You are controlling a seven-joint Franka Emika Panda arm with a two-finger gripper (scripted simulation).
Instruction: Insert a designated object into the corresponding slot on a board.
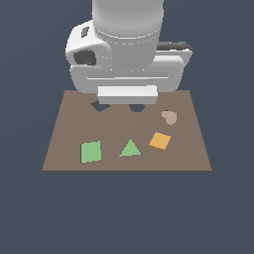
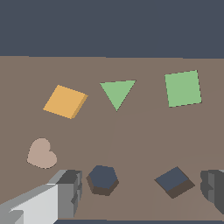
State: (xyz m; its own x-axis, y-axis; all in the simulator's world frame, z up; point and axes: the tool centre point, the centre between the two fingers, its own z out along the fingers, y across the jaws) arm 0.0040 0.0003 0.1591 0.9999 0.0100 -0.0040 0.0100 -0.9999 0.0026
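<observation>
gripper (image 2: pixel 140 192) fingers spread, holding nothing | flat orange square block (image 1: pixel 159 141) lower right of exterior view; diamond-turned dark square cutout (image 2: pixel 174 181) unfilled in brown rectangular board (image 1: pixel 69 111)

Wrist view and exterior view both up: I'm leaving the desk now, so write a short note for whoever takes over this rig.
Claw: open, holding nothing, hanging above the two cutouts at the board's arm-side edge.
Orange block: flat on the board, on the exterior view's right, next to the green triangle and apart from it; not yet touched.
Diamond slot: empty, beside the hexagonal cutout.
Also on the board: green square and a tan heart.
Done: nothing grasped or inserted.
Left: pick up the orange block, probably turn it to match the slot, and put it in.
</observation>
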